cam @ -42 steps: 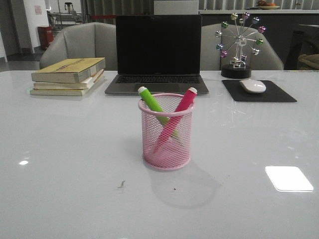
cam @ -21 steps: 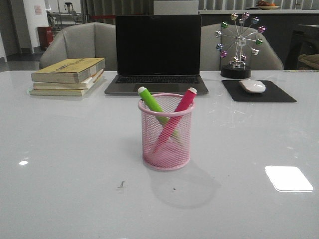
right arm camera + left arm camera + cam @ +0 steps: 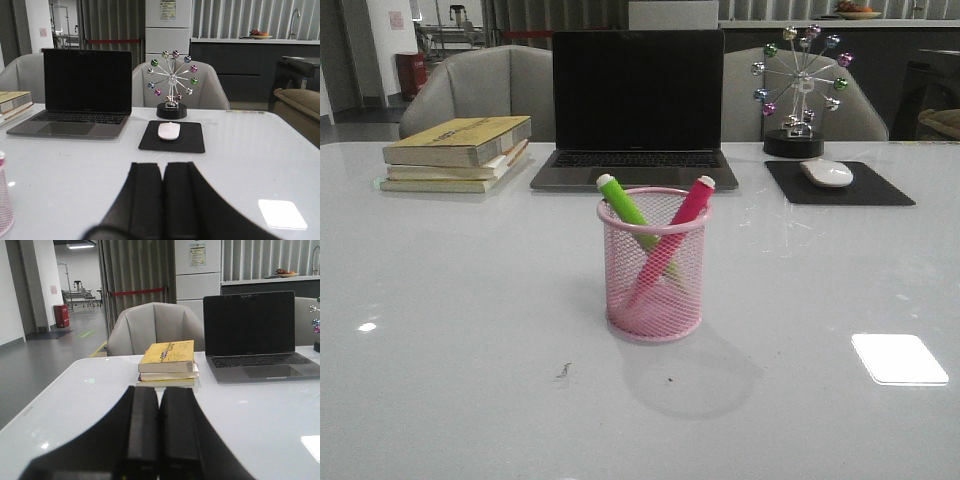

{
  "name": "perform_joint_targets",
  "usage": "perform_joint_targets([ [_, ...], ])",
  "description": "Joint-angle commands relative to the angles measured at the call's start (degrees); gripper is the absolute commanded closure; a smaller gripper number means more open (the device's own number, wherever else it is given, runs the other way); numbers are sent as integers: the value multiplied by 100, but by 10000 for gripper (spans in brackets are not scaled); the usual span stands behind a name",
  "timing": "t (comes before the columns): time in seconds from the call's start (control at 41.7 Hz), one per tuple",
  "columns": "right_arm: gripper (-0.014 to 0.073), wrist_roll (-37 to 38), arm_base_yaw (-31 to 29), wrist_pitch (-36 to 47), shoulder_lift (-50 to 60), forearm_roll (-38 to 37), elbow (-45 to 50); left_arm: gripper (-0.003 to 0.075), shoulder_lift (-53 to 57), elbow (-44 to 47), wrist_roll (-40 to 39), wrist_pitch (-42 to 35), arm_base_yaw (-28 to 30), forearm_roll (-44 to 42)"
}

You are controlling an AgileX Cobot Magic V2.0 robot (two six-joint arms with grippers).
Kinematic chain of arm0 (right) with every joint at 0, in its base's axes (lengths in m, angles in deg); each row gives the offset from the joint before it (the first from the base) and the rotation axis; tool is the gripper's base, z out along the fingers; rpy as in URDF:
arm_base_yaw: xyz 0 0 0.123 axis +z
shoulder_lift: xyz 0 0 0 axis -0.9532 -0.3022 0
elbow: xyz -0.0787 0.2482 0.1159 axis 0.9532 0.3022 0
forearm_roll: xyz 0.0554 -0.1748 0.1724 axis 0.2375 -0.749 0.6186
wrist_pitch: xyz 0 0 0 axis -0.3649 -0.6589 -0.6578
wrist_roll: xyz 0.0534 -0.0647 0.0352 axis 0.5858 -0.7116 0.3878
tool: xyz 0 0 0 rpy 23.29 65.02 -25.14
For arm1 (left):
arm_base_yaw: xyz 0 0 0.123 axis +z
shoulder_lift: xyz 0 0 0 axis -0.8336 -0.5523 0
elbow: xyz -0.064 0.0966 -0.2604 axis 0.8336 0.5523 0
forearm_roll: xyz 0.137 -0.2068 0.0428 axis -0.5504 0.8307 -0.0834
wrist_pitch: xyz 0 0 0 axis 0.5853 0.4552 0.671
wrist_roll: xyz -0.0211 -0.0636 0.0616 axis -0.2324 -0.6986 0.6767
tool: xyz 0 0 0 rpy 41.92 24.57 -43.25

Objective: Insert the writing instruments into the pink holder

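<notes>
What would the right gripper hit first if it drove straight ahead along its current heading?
Probably the ferris-wheel ornament, right behind the white mouse on the black mouse pad. The right gripper is shut and the bare table lies between. Its height is unclear, so it might pass above the mouse.

A glossy white table (image 3: 440, 300) fills the foreground, catching a bright rectangular light reflection (image 3: 899, 358) near its right edge. Behind its far edge stand two grey padded chairs (image 3: 480, 85). Beyond them hang dark vertical curtains (image 3: 135, 285), with a red barrier strip (image 3: 137, 291) stretched across. A white cabinet (image 3: 197, 270) stands beside slatted blinds (image 3: 265, 257), above a dark counter (image 3: 235, 65). To the left, a grey floor (image 3: 45, 355) runs toward a white wall (image 3: 10, 290) and a red bin (image 3: 61, 315).
</notes>
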Motion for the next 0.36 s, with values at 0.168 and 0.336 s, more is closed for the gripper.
perform_joint_targets([
  [0.168,536,-1,-35,483,110,-67,-28,629,115,21,-39,-510,-42,50],
  [0.336,536,-1,-35,483,110,-67,-28,629,115,21,-39,-510,-42,50],
])
